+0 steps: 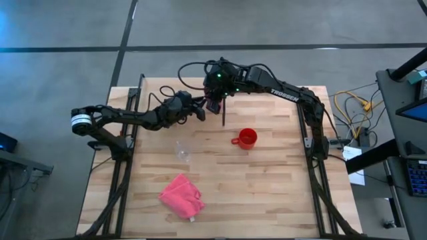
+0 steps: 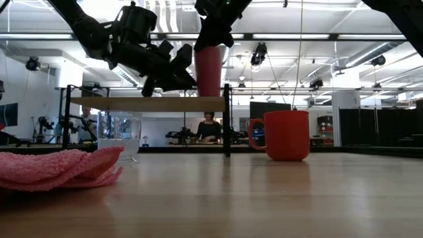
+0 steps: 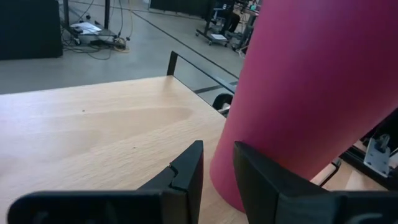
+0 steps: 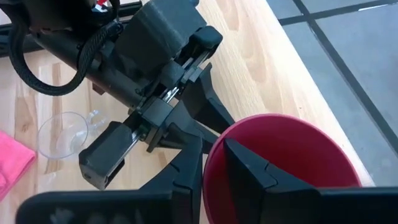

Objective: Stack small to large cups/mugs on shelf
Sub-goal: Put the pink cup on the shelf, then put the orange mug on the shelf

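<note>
Tumbler [image 2: 209,71] on shelf [image 2: 149,104], rim clamped by right gripper [image 4: 212,163].

Smooth, stiff, tapered magenta wall; probably light and slippery, so best gripped at rim, one finger inside. Left gripper [image 3: 217,171] just beside tumbler base, fingers slightly apart, empty. Red handled mug [image 1: 247,138] and clear, likely fragile cup [image 1: 183,153] on table, not yet stacked.

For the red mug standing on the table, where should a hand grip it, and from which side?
The red mug stands upright, mouth open upward, its handle pointing toward the clear cup. Grip the rim from above, one finger inside, opposite the handle.
</note>
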`<action>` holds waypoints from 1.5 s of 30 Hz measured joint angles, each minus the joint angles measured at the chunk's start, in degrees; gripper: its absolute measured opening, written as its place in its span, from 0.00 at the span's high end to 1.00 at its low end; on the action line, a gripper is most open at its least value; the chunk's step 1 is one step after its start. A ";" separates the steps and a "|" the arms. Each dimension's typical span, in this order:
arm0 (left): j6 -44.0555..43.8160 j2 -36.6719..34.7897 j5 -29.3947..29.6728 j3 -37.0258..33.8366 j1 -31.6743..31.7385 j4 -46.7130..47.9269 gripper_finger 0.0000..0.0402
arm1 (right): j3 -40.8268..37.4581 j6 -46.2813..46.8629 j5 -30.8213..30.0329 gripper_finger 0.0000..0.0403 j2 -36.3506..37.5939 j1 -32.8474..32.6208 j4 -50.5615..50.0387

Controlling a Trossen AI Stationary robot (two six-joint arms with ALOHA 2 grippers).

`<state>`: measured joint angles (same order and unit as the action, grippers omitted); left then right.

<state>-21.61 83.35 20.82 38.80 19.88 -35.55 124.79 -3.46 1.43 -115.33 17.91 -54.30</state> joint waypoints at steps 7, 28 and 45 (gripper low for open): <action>2.67 -0.61 0.24 -0.06 0.60 0.11 0.81 | -0.04 -2.64 -3.36 0.85 0.00 0.15 0.57; 3.05 -3.49 0.42 -0.39 2.89 2.49 0.81 | 1.24 -2.30 -3.02 0.85 0.34 0.79 3.48; 2.83 -25.18 -12.64 -0.59 2.36 33.63 0.81 | 9.44 14.22 -2.60 0.85 5.29 -8.32 -32.59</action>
<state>-18.77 58.18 8.18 38.21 22.23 -1.92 134.24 10.76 -1.17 -110.04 9.59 -86.90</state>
